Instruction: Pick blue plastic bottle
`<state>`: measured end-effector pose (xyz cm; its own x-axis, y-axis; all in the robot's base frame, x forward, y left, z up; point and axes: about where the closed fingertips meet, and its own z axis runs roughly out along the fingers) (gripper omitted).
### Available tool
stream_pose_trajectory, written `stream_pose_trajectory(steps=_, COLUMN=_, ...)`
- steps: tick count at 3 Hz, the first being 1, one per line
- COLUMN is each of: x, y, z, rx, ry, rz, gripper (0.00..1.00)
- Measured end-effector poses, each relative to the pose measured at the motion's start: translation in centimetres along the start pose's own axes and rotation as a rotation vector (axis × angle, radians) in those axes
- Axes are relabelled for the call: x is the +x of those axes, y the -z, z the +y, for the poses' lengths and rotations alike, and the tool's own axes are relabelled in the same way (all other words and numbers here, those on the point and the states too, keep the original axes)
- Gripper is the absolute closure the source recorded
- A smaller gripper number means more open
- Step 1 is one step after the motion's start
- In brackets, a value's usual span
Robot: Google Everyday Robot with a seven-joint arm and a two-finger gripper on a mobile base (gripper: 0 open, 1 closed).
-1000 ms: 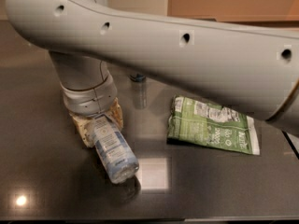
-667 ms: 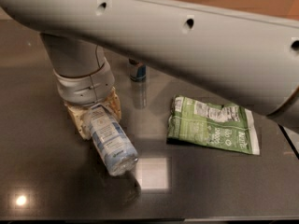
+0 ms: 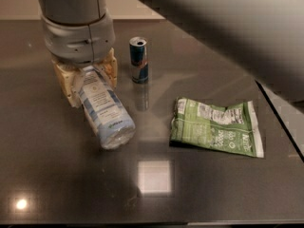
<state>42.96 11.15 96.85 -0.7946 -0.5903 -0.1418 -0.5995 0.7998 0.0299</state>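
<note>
Upper left, hand (image 3: 90,77) clamps bottle (image 3: 107,112), cap hidden

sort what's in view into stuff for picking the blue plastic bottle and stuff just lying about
For the job:
- blue plastic bottle, tilted, its upper end between the fingers
- gripper, at the left over the table, shut on the bottle

Lying about:
- blue-and-silver can, upright, right of the gripper
- green bag, flat at the right
</note>
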Motion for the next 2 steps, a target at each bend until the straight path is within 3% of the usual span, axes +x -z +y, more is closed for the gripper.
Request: stream_pose_trajectory(steps=2, x=-1.61, y=0.43, z=0.95, rx=-0.028, ry=0.003, rz=-0.074, gripper=1.00)
